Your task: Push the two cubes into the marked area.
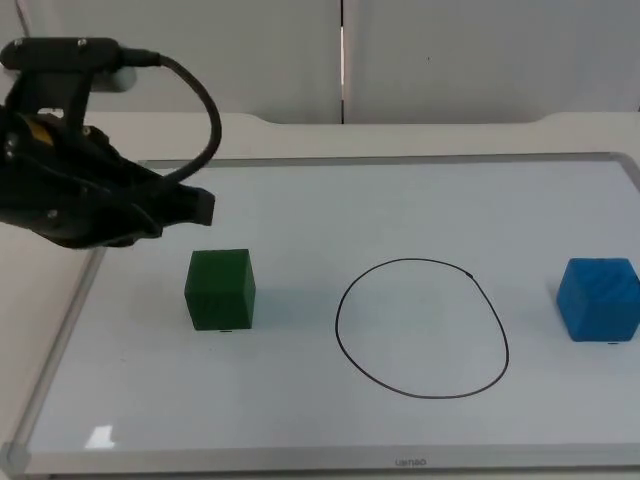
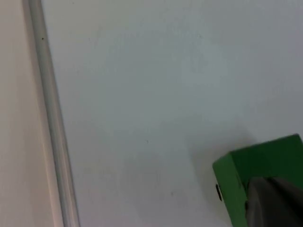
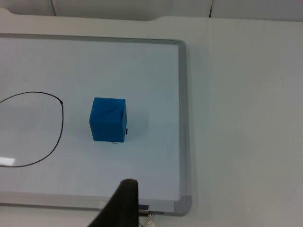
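A green cube [image 1: 220, 289] sits on the whiteboard [image 1: 300, 200], left of a hand-drawn black oval [image 1: 421, 329]. A blue cube [image 1: 598, 299] rests to the right of the oval, near the board's right edge. Both cubes lie outside the line. My left gripper [image 1: 196, 207] hovers just behind and left of the green cube; in the left wrist view the green cube [image 2: 265, 165] is right beside the gripper [image 2: 272, 201]. In the right wrist view the blue cube [image 3: 109, 119] lies ahead of my right gripper [image 3: 124, 189], with part of the oval [image 3: 59, 127] beside it.
The whiteboard's metal frame [image 2: 52, 132] runs along the left of the green cube, and its right frame [image 3: 182, 118] borders the blue cube's side. White table [image 3: 246, 118] surrounds the board. The grey partition wall [image 1: 450, 50] stands behind.
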Robot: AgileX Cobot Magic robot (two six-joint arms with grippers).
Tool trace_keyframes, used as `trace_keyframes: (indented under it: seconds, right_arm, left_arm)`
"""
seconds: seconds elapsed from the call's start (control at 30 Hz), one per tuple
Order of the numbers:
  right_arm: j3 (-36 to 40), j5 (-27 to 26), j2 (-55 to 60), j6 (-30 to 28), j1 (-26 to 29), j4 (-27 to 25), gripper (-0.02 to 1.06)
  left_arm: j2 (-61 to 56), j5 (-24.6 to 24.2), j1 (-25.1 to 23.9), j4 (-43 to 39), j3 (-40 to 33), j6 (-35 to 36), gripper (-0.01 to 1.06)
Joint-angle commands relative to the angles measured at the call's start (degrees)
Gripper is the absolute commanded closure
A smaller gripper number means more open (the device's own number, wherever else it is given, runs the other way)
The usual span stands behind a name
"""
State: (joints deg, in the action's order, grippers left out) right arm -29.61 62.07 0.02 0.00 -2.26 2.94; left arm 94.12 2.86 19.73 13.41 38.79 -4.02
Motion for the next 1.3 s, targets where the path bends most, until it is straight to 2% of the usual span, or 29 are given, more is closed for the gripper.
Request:
trace_keyframes:
  seconds: [0.0,0.03,0.23,0.33,0.37,0.5,0.53,0.57,0.63,0.77,0.83,0.87,0.97,1.1,1.23,1.27]
  right_arm:
    - [0.1,-0.37,-0.02,0.0,-0.22,-0.34,-0.01]
    - [0.1,-0.37,-0.02,0.0,-0.22,-0.34,-0.01]
    - [0.1,-0.37,-0.02,0.0,-0.22,-0.34,-0.01]
    - [0.1,-0.37,-0.02,0.0,-0.22,-0.34,-0.01]
    - [0.1,-0.37,-0.02,0.0,-0.22,-0.34,-0.01]
    - [0.1,-0.37,-0.02,0.0,-0.22,-0.34,-0.01]
    - [0.1,-0.37,-0.02,0.0,-0.22,-0.34,-0.01]
    - [0.1,-0.37,-0.02,0.0,-0.22,-0.34,-0.01]
    - [0.1,-0.37,-0.02,0.0,-0.22,-0.34,-0.01]
    - [0.1,-0.37,-0.02,0.0,-0.22,-0.34,-0.01]
    - [0.1,-0.37,-0.02,0.0,-0.22,-0.34,-0.01]
    - [0.1,-0.37,-0.02,0.0,-0.22,-0.34,-0.01]
    - [0.1,-0.37,-0.02,0.0,-0.22,-0.34,-0.01]
    - [0.1,-0.37,-0.02,0.0,-0.22,-0.34,-0.01]
    - [0.1,-0.37,-0.02,0.0,-0.22,-0.34,-0.01]
    - [0.1,-0.37,-0.02,0.0,-0.22,-0.34,-0.01]
  left_arm:
    - [2.18,4.29,0.16,1.11,-0.32,0.53,1.05]
    - [2.18,4.29,0.16,1.11,-0.32,0.53,1.05]
    - [7.84,11.8,0.16,3.07,-0.32,-0.23,1.05]
    - [9.56,16.15,0.16,8.63,-0.22,-5.01,1.05]
    - [9.56,16.15,0.16,8.63,-0.22,-5.01,1.05]
    - [9.84,20.49,0.16,24.13,-0.22,-20.94,1.05]
    - [9.84,20.49,0.16,24.13,-0.22,-20.94,1.05]
    - [9.84,21.52,0.16,28.34,-0.22,-26.81,1.05]
    - [9.84,21.85,0.16,30.13,-0.22,-30.21,1.05]
    - [9.96,20.98,-1.25,28.14,-0.1,-29.95,1.05]
    - [10.87,17.16,-3.18,25.72,1.31,-29.95,1.05]
    - [10.87,17.16,-3.18,25.72,1.31,-29.95,1.05]
    - [14.06,11.22,-5.46,23.25,4.21,-29.95,1.05]
    - [17.28,10.78,-5.93,22.75,6.14,-29.95,1.05]
    - [20.2,4.9,-5.93,19.96,10.01,-29.51,1.05]
    - [20.2,4.9,-5.93,19.96,10.01,-29.51,1.05]
